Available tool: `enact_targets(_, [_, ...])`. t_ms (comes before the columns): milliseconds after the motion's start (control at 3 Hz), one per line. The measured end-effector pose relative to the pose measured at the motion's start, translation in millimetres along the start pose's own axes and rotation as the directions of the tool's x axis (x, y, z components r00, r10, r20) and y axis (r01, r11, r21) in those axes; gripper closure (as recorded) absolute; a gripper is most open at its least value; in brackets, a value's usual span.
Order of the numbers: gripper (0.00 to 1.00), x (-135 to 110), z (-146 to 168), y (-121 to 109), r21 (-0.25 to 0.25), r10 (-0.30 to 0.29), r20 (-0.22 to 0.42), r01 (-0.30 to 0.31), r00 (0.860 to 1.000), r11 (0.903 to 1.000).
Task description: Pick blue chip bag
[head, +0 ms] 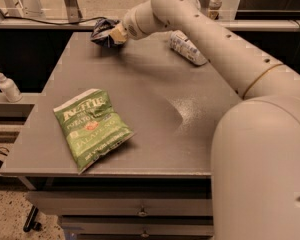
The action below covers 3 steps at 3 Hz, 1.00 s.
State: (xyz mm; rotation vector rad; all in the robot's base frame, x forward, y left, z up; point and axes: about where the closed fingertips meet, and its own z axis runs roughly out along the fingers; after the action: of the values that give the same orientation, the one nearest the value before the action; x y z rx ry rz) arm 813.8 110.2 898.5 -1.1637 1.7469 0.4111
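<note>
The blue chip bag (100, 30) is a small dark navy crinkly bag at the far left corner of the grey table (155, 94). My gripper (114, 34) reaches across the table from the right and is shut on the bag's right side, its tan fingertips (119, 33) pressed into it. The bag looks bunched up and slightly raised at the table's back edge. My pale arm (215, 44) runs from the gripper to the front right and hides that part of the table.
A bright green Kettle chip bag (92, 126) lies flat near the table's front left. A white bottle (188, 46) lies on its side at the back, behind my arm. A pump bottle (7, 86) stands on a ledge left of the table.
</note>
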Motion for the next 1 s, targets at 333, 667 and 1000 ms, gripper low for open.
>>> enact_targets(333, [1.0, -13.6, -47.5, 8.6, -0.046, -0.033, 0.082, 0.037, 0.996, 0.9982])
enact_targets(667, [1.0, -22.2, -89.4, 14.4, -0.114, -0.048, 0.176, 0.068, 0.983, 0.9912])
enact_targets(1000, [1.0, -33.1, -136.9, 17.0, -0.17, -0.051, 0.268, 0.1, 0.962, 0.9804])
